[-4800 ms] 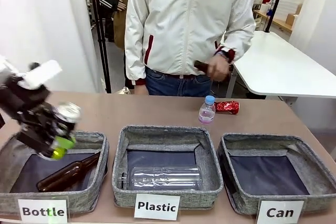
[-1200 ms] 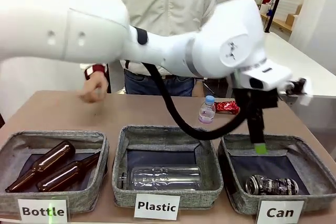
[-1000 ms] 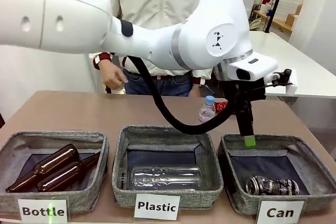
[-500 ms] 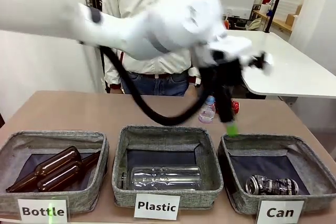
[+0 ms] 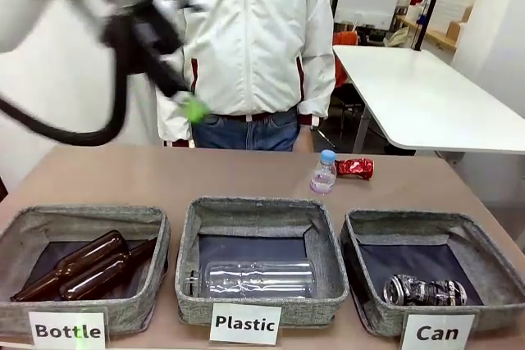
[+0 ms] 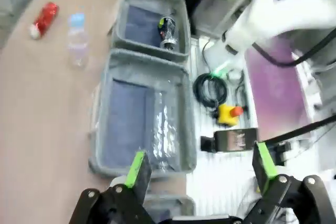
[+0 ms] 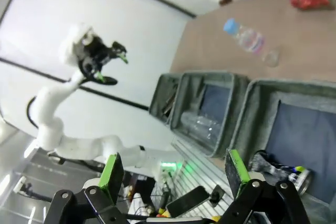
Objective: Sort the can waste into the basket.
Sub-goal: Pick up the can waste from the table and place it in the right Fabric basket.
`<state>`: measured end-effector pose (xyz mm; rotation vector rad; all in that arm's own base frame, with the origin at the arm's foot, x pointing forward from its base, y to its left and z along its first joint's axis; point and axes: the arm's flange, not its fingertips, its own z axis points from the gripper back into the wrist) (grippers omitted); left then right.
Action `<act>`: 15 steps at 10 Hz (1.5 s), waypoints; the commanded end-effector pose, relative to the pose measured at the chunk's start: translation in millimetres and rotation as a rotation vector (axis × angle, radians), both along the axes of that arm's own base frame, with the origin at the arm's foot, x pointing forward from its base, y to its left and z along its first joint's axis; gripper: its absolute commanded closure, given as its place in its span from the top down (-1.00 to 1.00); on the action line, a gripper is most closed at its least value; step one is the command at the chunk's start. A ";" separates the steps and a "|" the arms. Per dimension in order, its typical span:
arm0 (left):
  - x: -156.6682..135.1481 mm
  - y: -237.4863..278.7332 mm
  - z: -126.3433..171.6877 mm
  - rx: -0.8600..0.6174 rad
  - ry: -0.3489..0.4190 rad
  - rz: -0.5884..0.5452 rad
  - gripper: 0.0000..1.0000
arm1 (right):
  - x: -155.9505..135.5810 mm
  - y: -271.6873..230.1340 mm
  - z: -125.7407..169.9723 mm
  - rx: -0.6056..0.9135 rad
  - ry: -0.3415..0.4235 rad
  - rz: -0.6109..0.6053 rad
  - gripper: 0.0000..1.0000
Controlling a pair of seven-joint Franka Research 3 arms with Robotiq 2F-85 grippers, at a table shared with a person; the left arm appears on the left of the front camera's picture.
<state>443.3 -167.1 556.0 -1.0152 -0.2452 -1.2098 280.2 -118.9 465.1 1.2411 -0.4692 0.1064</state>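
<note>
Dark crushed drink can [image 5: 424,290] lies on its side inside the square grey fabric basket [image 5: 410,220] fronted by the white "Can" card [image 5: 437,332], close to the front wall. Shiny red crushed can [image 5: 355,168] lies on the brown table [image 5: 123,178] beyond that basket, just beside a small clear plastic bottle with a blue cap [image 5: 323,173]. Left gripper [image 6: 201,165]: fingers spread wide, nothing between them, raised high over the table's left side. Right gripper [image 7: 173,169]: fingers wide, empty.

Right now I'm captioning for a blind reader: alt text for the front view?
A dark crushed can lies in the basket marked Can; a red can lies on the table beside a water bottle. The left tool hangs at upper left.
</note>
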 end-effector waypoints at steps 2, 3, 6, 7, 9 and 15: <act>-2.1 146.4 -76.7 -0.394 0.367 0.310 1.00 | 4.9 49.2 -5.6 0.116 0.163 0.012 1.00; -8.3 196.8 -111.2 -0.474 0.427 0.378 1.00 | 7.7 55.3 -7.1 0.129 0.181 0.016 1.00; -46.6 303.8 -197.5 -0.711 0.470 0.543 1.00 | 14.8 66.9 -21.4 0.047 0.232 -0.087 1.00; -34.9 274.7 -166.8 -0.487 0.505 0.477 1.00 | 28.0 41.1 -4.8 0.115 0.194 0.036 1.00; -34.9 274.7 -166.8 -0.487 0.505 0.477 1.00 | 28.0 41.1 -4.8 0.115 0.194 0.036 1.00; -34.9 274.7 -166.8 -0.487 0.505 0.477 1.00 | 28.0 41.1 -4.8 0.115 0.194 0.036 1.00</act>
